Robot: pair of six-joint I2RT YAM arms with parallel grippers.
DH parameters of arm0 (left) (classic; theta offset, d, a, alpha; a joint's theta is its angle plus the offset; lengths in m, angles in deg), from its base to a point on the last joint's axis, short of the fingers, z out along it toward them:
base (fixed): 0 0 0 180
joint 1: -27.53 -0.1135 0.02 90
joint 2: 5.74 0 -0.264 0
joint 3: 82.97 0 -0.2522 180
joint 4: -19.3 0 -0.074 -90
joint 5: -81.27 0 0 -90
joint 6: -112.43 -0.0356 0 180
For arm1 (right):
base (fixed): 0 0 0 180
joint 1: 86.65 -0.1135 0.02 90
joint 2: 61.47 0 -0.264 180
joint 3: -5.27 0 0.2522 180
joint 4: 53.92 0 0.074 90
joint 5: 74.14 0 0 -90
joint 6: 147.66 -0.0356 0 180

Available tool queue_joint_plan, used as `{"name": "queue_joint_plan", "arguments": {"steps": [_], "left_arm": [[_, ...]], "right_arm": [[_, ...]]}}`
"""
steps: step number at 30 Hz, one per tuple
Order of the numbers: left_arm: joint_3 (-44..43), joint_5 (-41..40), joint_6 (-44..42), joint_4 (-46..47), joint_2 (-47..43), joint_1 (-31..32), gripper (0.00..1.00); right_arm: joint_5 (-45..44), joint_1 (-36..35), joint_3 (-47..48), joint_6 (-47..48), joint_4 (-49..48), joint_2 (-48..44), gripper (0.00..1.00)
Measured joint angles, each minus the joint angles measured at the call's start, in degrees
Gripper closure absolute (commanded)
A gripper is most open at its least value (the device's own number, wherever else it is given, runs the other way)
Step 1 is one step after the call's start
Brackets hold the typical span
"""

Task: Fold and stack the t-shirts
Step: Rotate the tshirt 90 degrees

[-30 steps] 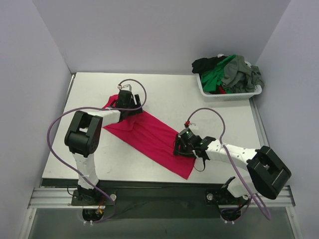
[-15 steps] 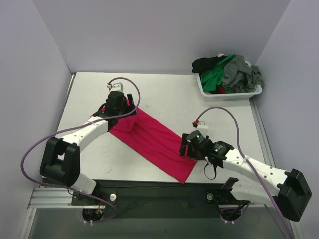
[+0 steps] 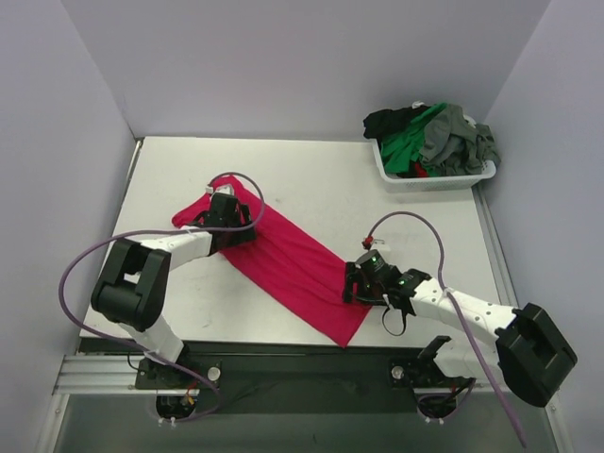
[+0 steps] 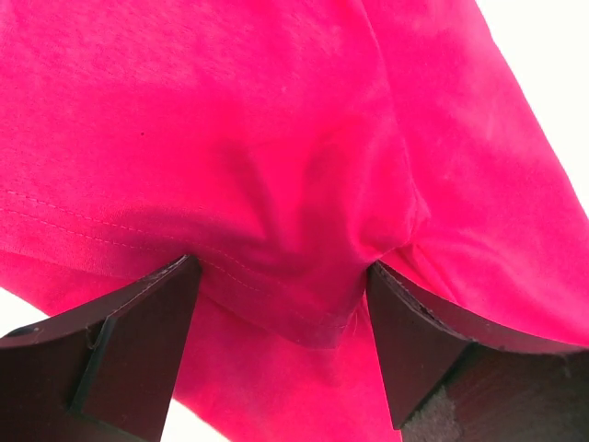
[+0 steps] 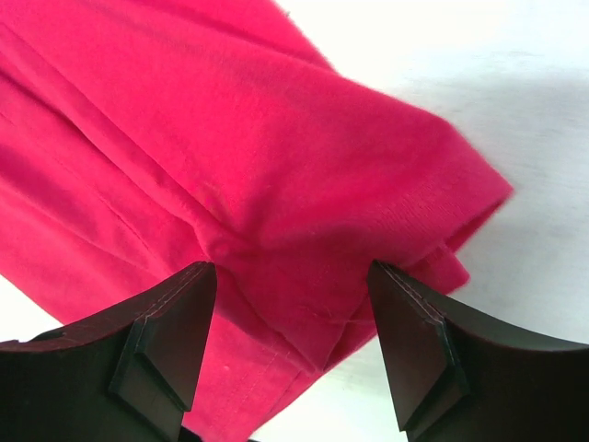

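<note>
As it lies flat on the surface (image 3: 330,189), crimson t-shirt (image 3: 283,260) runs as a strip from 10 to 4 o'clock.
At 10 o'clock end, left tool (image 3: 231,219) released, fingers astride bunched hem; at 4 o'clock, right tool (image 3: 354,283) released over folded edge. Other t-shirts (image 3: 429,142) heaped in basket (image 3: 387,175), 1 o'clock.

The crimson-red t-shirt (image 3: 283,260) lies on the table (image 3: 330,184) as a long narrow band, folded in layers, and it runs slantwise from the far left to the near right. It is mostly flat, with some soft wrinkles near both ends. The black t-shirt (image 3: 385,121), the green t-shirt (image 3: 408,146) and the grey t-shirt (image 3: 455,137) are crumpled together in one heap in the white basket (image 3: 436,181) at the far right corner.
</note>
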Motion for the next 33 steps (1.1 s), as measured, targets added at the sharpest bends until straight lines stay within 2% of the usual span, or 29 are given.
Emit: {"name": "queue_joint_plan", "arguments": {"steps": [7, 14, 21, 33], "left_arm": [[-7.32, 0.13, -0.24, 2.14, 7.21, -0.72, 0.16], [-19.85, 1.6, -1.64, 1.05, 16.81, -0.72, 0.16], [-30.29, 4.28, -4.15, -2.82, 23.47, -0.7, 0.16], [-46.53, 6.12, -11.1, -14.1, 32.22, -0.15, 0.16]], "right_arm": [[2.49, -0.46, 0.24, 0.5, -5.18, 4.11, 0.34], [2.75, -4.31, 0.24, -1.42, -8.33, 5.35, 0.34], [2.71, -8.98, 2.51, -5.01, -13.22, 10.25, 0.34], [2.49, -20.83, 12.37, -11.61, -20.92, 23.76, 0.35]]}}
